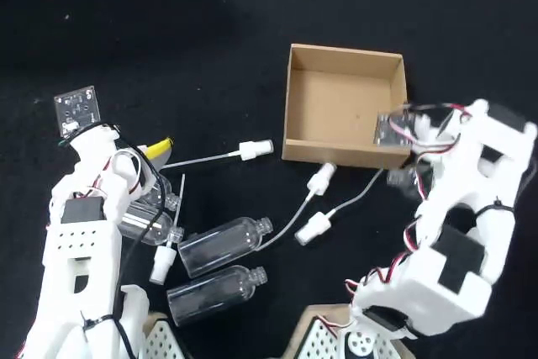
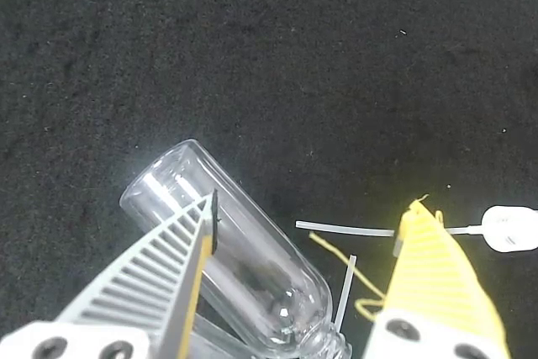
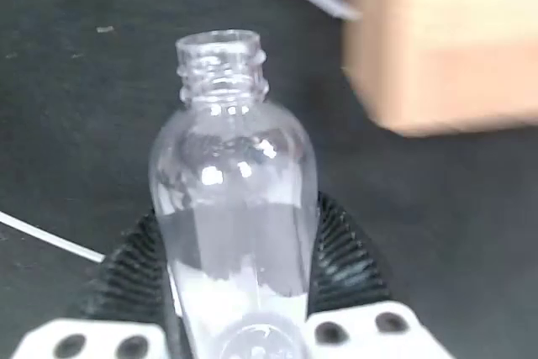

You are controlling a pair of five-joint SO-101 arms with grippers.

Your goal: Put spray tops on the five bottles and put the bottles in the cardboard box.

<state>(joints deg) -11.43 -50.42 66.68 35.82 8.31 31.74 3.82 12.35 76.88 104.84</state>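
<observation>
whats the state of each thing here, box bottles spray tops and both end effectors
Brown cardboard box, open, nothing seen inside.
Left end effector, open, a clear plastic bottle lying uncapped between its fingers.
Right end effector, shut on second clear bottle, uncapped.
Three more clear bottles, on their sides, uncapped.
Four white spray tops, loose on the black table.

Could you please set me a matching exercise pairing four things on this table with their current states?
1 cardboard box
2 left end effector
3 right end effector
4 spray top nearest the box

A shut on an uncapped bottle
B empty
C open over a lying bottle
D loose on the table

Pairs: 1-B, 2-C, 3-A, 4-D
</observation>
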